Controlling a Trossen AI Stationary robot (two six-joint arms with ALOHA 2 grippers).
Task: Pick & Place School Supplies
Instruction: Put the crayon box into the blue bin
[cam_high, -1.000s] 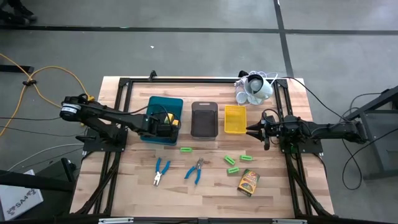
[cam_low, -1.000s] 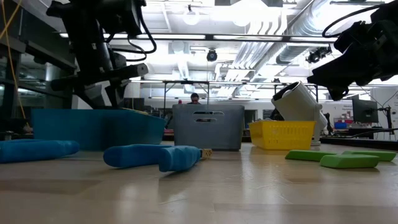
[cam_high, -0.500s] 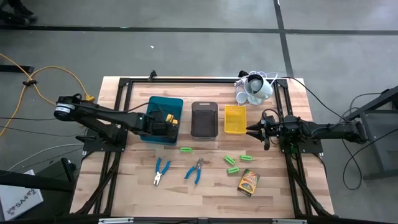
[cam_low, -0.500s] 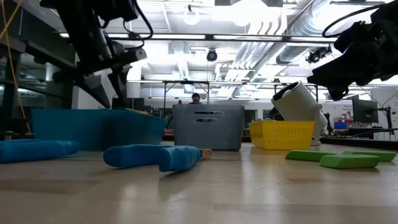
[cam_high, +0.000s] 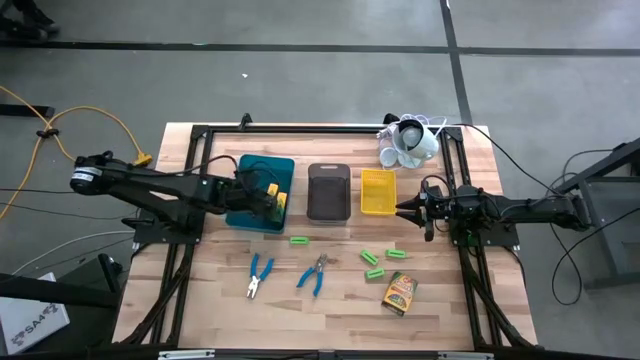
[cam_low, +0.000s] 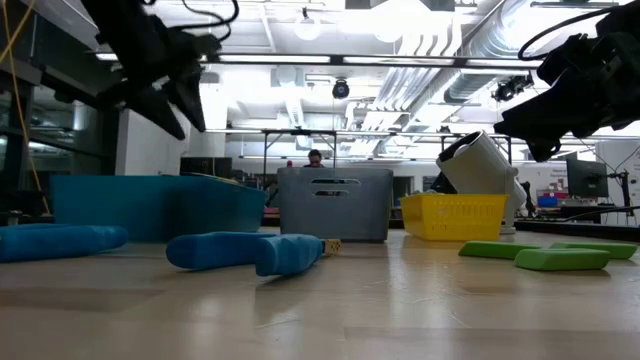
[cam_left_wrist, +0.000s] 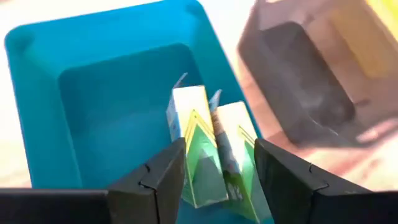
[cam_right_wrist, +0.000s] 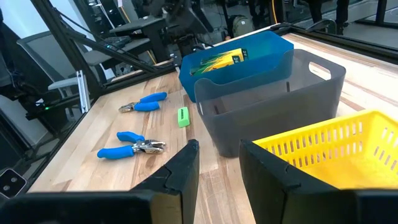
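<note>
Two yellow-and-green boxes (cam_left_wrist: 211, 149) stand side by side inside the teal tray (cam_left_wrist: 37, 93), against its wall nearest the grey tray. My left gripper (cam_left_wrist: 217, 168) is open and hovers above the tray (cam_high: 262, 165), a finger on either side of the boxes, raised clear (cam_low: 180, 100). On the bare table lie a third box (cam_high: 399, 292), two blue-handled pliers (cam_high: 260, 273) (cam_high: 315, 273) and several green sticks (cam_high: 375, 262). My right gripper (cam_high: 402, 208) waits open beside the yellow tray (cam_high: 378, 190).
The grey tray (cam_high: 328, 190) stands between the teal and yellow trays. A white cup-like cluster with cords (cam_high: 408, 140) sits at the far right corner. One green stick (cam_high: 298, 240) lies just in front of the trays. A black frame borders the table.
My left gripper has risen out of the teal tray. The two boxes have stayed standing in the tray.
</note>
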